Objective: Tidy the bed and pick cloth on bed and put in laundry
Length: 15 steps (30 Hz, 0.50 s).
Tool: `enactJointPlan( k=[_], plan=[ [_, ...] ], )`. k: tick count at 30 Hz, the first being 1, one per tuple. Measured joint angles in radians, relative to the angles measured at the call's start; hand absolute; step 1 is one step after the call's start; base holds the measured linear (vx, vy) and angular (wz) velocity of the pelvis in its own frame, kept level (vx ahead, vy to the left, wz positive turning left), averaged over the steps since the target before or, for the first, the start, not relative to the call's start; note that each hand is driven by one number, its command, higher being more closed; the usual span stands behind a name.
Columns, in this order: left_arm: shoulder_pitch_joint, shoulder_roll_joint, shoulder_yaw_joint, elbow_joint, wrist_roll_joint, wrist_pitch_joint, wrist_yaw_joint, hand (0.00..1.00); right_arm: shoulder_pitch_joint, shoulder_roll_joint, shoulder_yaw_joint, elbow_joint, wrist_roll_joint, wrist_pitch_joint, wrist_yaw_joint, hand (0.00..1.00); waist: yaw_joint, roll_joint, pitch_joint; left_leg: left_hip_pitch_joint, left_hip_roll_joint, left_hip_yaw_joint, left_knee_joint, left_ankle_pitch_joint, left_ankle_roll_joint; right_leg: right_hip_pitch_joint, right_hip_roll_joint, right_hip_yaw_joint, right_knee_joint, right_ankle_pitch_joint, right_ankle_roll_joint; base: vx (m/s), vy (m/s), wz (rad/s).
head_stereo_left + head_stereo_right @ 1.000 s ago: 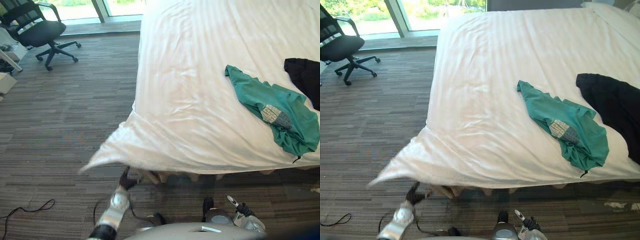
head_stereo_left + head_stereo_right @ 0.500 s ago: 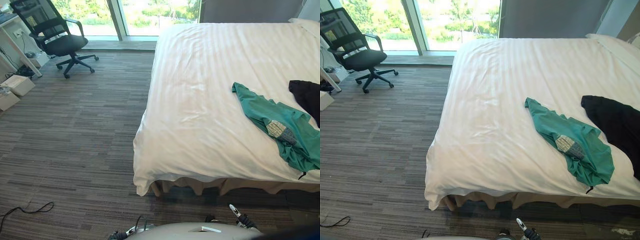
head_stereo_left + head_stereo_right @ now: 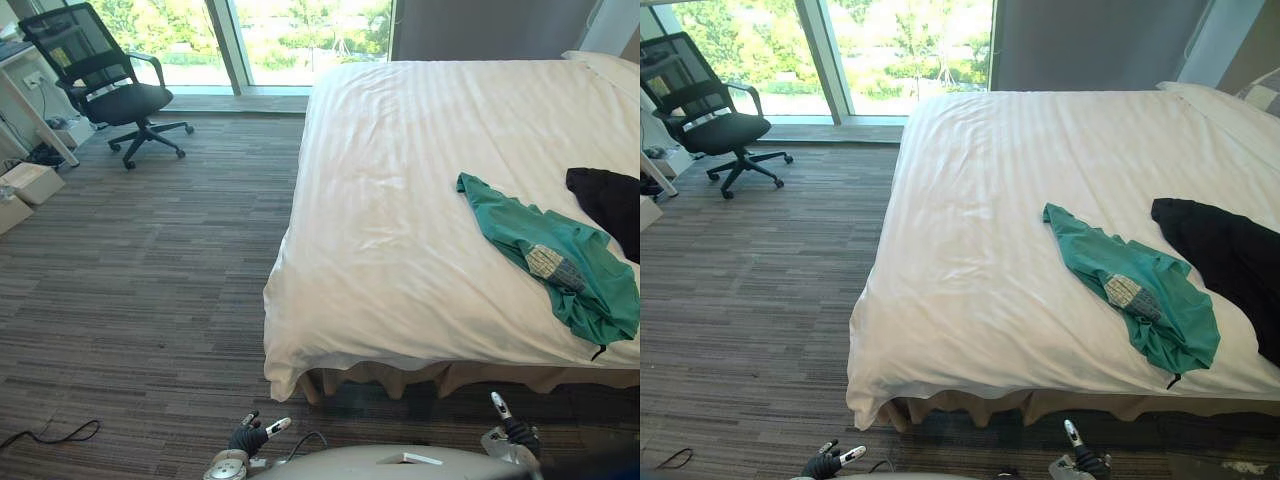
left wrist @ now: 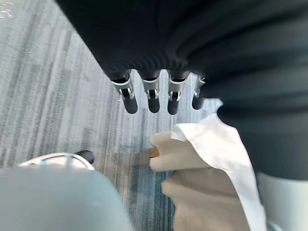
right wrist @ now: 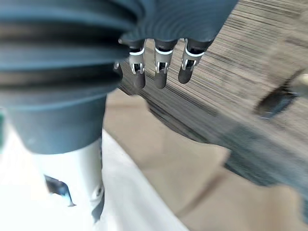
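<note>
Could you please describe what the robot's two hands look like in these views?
The left robot hand and right robot hand match: each has a row of slim silver fingers ending in dark rounded tips. A dark ribbed cover wraps the back of the hand and the wrist.

The black garment (image 3: 1225,262) runs off the right edge (the bed (image 3: 1020,200) too). The bottom edge clips the left hand (image 3: 248,438) and right hand (image 3: 514,433).

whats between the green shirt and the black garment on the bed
Only a bare strip of white sheet; the green shirt and black garment lie apart, in the right eye view.
</note>
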Motion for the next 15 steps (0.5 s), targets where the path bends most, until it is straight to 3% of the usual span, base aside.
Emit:
enactJointPlan(
  k=[4, 7, 9, 11, 15],
  plan=[
    [-0.003, 0.014, -0.021, -0.001, -0.041, 0.031, 0.019, 0.0, -0.038, -0.007, 0.002, -0.154, -0.097, -0.062, -0.07, 0.0, 0.0, -0.008, -0.004, 0.001, -0.005, 0.012, 0.0, 0.0, 0.0, -0.002, 0.006, 0.023, 0.0, 0.007, -0.005, -0.02, -0.026, -0.1],
    [-0.004, 0.028, -0.034, -0.003, -0.074, 0.059, 0.019, 0.0, -0.07, -0.038, 0.008, -0.27, -0.191, -0.061, -0.077, 0.0, 0.001, -0.017, -0.008, -0.002, -0.005, 0.014, 0.001, 0.0, 0.0, -0.014, 0.006, 0.027, -0.001, 0.01, -0.006, -0.06, -0.03, -0.05],
    [0.013, 0.042, -0.034, -0.009, -0.081, 0.061, 0.019, 0.0, -0.066, -0.067, 0.006, -0.442, -0.247, -0.047, -0.037, 0.0, 0.001, -0.022, -0.007, -0.005, -0.007, 0.011, 0.001, -0.001, 0.002, -0.018, 0.004, 0.027, -0.001, 0.01, -0.006, -0.05, -0.027, 0.0],
    [0.042, 0.047, -0.036, -0.011, -0.087, 0.056, 0.02, 0.0, -0.063, -0.125, 0.003, -0.629, -0.294, -0.003, 0.059, 0.0, -0.003, -0.025, -0.013, -0.022, -0.011, 0.002, 0.004, -0.003, 0.005, -0.03, 0.0, 0.025, 0.0, 0.01, -0.005, -0.03, -0.019, 0.07],
    [0.085, 0.063, -0.046, -0.01, -0.128, 0.033, 0.041, 0.0, -0.094, -0.21, 0.007, -0.8, -0.305, 0.071, 0.243, 0.0, -0.003, -0.042, -0.017, -0.036, -0.012, -0.029, 0.013, -0.004, 0.007, -0.034, -0.003, 0.02, 0.0, 0.011, -0.003, 0.0, -0.023, 0.09]
  ],
)
